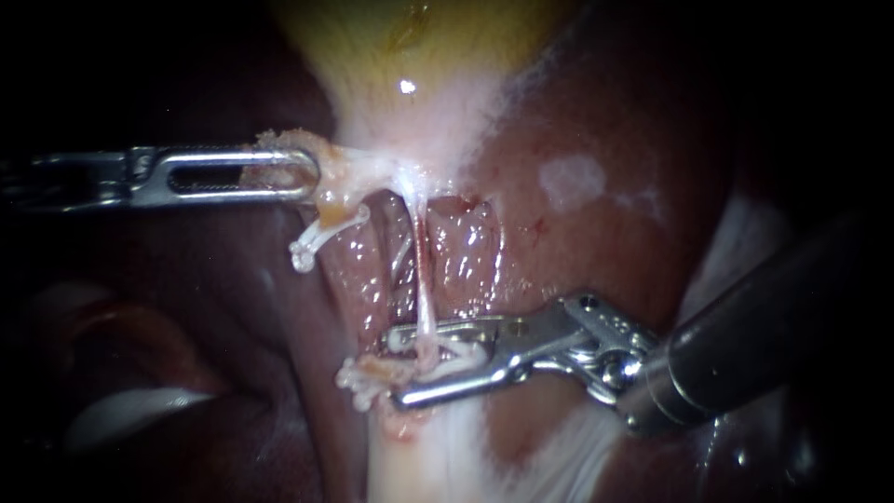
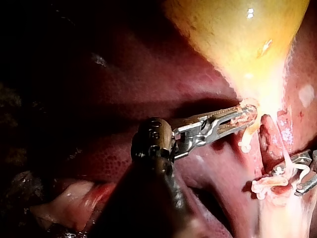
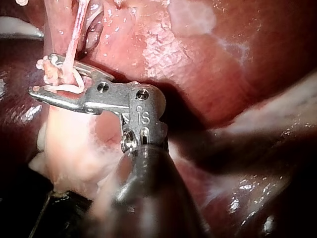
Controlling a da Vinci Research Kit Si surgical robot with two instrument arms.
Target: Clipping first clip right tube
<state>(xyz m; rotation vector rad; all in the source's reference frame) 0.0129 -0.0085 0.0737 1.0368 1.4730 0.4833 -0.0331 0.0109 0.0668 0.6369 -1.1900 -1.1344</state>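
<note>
The yellow gallbladder [image 1: 419, 47] narrows to a pale neck. My left instrument [image 1: 312, 175] comes in level from the left, its slotted jaws shut on tissue at that neck [image 2: 250, 114]. A thin pale tube [image 1: 426, 298] runs down from the neck across the wet red bed. My right instrument [image 1: 393, 368] reaches in from the lower right. Its jaws straddle the tube's lower end and hold a white clip [image 1: 461, 352] around it. The right wrist view shows the same: the tube [image 3: 74, 34] passes between the jaws [image 3: 43, 74], with the clip [image 3: 69, 89] looped round it.
A clipped stub [image 1: 312, 244] hangs just under my left jaws. Another clipped stub [image 1: 358, 377] lies beside my right jaws' tips. Dark red liver [image 1: 596, 233] surrounds the bed. Pale tissue [image 1: 419, 466] lies below, and a whitish fold [image 1: 130, 410] at the lower left.
</note>
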